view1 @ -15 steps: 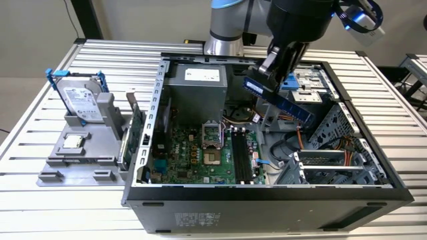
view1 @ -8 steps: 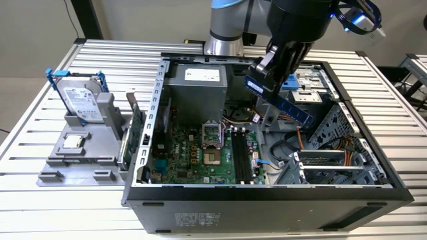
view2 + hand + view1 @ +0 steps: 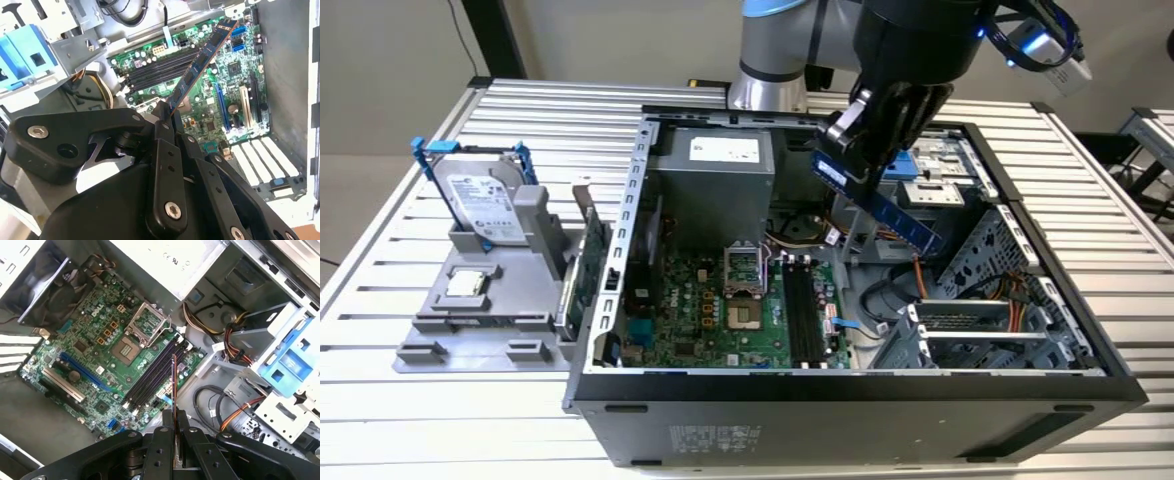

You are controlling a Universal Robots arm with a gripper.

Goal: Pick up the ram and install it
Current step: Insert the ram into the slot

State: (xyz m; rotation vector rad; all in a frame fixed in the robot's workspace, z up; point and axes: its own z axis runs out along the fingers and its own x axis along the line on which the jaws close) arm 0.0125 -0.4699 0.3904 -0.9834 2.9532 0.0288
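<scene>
1. At the exterior view's left, a grey holder (image 3: 467,330) lies on the slatted table (image 3: 400,420). A silver hard drive (image 3: 487,200) with blue handles stands in it. A green expansion card (image 3: 591,265) stands upright at the holder's side nearest the case.
2. Next comes the open computer case (image 3: 854,400). The motherboard (image 3: 700,310) lies on its floor, and the black memory slots (image 3: 803,312) run side by side on it.
3. Above the case, to the exterior view's right of the slots, hangs the gripper (image 3: 847,160). Its fingers are pressed together on the ram (image 3: 887,208) near its middle.
4. The ram is in the air and touches nothing else. It slopes downward and toward the exterior view's right, tilted, above the case's inside.
5. In the second wrist view the ram (image 3: 202,57) reaches out from the gripper (image 3: 165,117) across the slots (image 3: 155,67), well apart from them.
6. In the first wrist view the ram (image 3: 173,385) is seen edge-on as a thin line. It rises from the gripper (image 3: 173,422) and crosses the slots (image 3: 152,375).
7. Further to the exterior view's right, a blue bracket (image 3: 921,165) sits in the drive cage, with orange cables (image 3: 921,285) below it.
</scene>
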